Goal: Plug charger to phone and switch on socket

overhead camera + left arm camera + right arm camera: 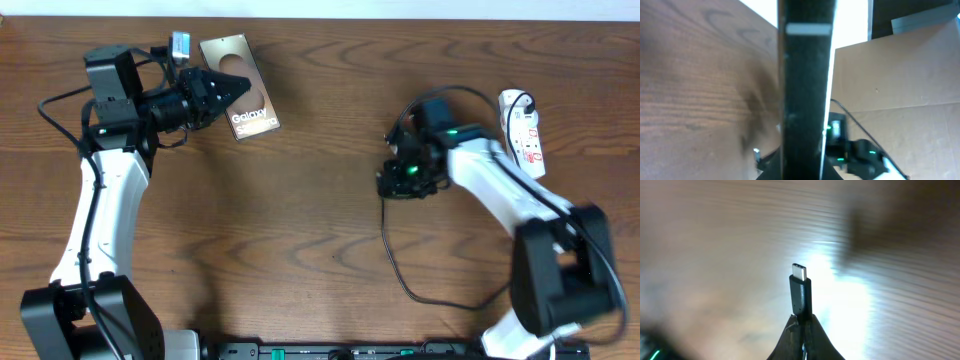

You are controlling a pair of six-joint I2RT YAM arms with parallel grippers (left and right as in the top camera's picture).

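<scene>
Right of the phone (pixel 245 95), bare wooden table (pixel 320 200) runs unbroken as far as the right gripper (pixel 402 180). The left gripper (pixel 222 92) covers the phone's left side. Lower right of the phone, the charger (pixel 385 240) trails its cable across the wood. The power strip (pixel 524 130) lies far right.

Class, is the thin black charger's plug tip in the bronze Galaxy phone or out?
Out: plug tip bare in right gripper, far from phone.

Brown wooden table (pixel 300 200): visible grain, smooth, sheen bright under glare.
Flat bronze phone slab (pixel 255 110): smooth, satin, metallic-looking.
Black charger plug (pixel 801 292): matt plastic body, bright metal tip.
Narrow white power strip (pixel 527 135): smooth glossy plastic.
</scene>
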